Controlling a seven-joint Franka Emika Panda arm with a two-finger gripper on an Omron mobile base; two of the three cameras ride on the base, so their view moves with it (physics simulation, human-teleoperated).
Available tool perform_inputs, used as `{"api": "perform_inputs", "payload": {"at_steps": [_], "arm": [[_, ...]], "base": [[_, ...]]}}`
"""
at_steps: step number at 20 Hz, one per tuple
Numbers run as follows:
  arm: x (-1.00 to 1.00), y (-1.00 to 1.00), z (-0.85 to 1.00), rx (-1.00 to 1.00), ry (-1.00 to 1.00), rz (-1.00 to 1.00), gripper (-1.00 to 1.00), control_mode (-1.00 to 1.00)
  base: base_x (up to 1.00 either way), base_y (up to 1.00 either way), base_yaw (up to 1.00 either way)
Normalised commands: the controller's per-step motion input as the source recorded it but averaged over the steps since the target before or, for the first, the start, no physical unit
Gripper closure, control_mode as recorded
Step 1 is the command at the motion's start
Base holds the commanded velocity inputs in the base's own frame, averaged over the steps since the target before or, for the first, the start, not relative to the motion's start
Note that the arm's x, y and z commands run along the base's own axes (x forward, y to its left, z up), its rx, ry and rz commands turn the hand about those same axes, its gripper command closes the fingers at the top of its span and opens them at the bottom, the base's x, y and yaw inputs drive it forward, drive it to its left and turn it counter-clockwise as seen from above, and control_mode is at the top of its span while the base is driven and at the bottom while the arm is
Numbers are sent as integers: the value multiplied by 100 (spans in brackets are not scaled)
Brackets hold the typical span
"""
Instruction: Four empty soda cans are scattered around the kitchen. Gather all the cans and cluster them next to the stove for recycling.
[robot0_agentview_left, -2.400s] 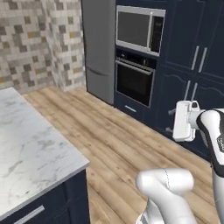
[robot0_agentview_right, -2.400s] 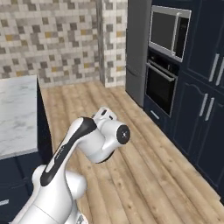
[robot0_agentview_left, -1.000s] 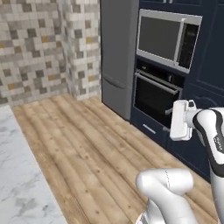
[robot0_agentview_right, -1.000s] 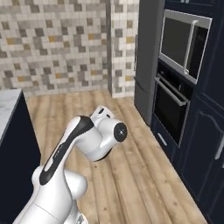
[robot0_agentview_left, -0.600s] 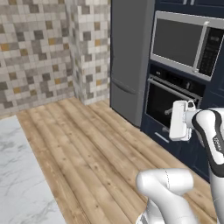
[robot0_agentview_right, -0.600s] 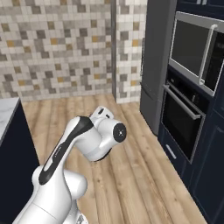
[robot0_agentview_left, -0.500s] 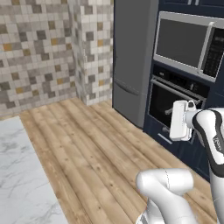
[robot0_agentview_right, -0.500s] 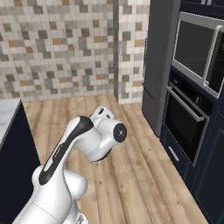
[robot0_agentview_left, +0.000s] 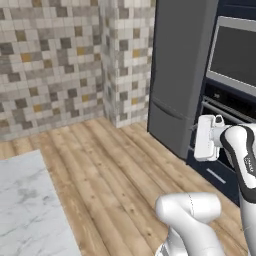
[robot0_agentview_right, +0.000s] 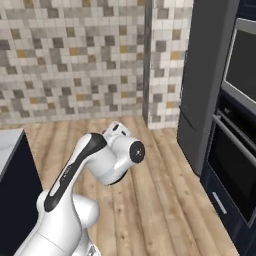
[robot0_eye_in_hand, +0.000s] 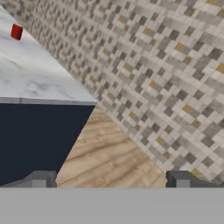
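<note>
Hand view: the gripper (robot0_eye_in_hand: 111, 181) points across the wood plank floor (robot0_eye_in_hand: 109, 159) toward a mosaic tile wall (robot0_eye_in_hand: 153, 65). Its two dark fingertips (robot0_eye_in_hand: 41, 179) rise at the lower edge, set wide apart with nothing between them, so the jaws stand open and empty. A white marble counter (robot0_eye_in_hand: 35, 74) on a navy cabinet front (robot0_eye_in_hand: 39, 140) runs along the left side; far back on that counter, near the tiled wall, stands one red soda can (robot0_eye_in_hand: 16, 31) (small in the picture, its top not resolvable).

Left base view: the white arm (robot0_agentview_left: 235, 150) rises at the right before a tall grey refrigerator (robot0_agentview_left: 182, 75) and a built-in wall oven (robot0_agentview_left: 225, 120) with a microwave (robot0_agentview_left: 235, 55) above it. A corner of marble counter (robot0_agentview_left: 30, 210) lies at lower left.

Right base view: the arm's elbow (robot0_agentview_right: 120, 155) bends over the plank floor (robot0_agentview_right: 160, 195), well apart from the oven column (robot0_agentview_right: 235, 165) at right.
</note>
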Motion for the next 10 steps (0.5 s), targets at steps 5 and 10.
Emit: {"api": "perform_inputs", "payload": {"at_steps": [5, 10], "arm": [[0, 0, 0, 0, 0, 0, -100, 100], [0, 0, 0, 0, 0, 0, -100, 100]], "base": [[100, 14, 8], [100, 15, 8]]}}
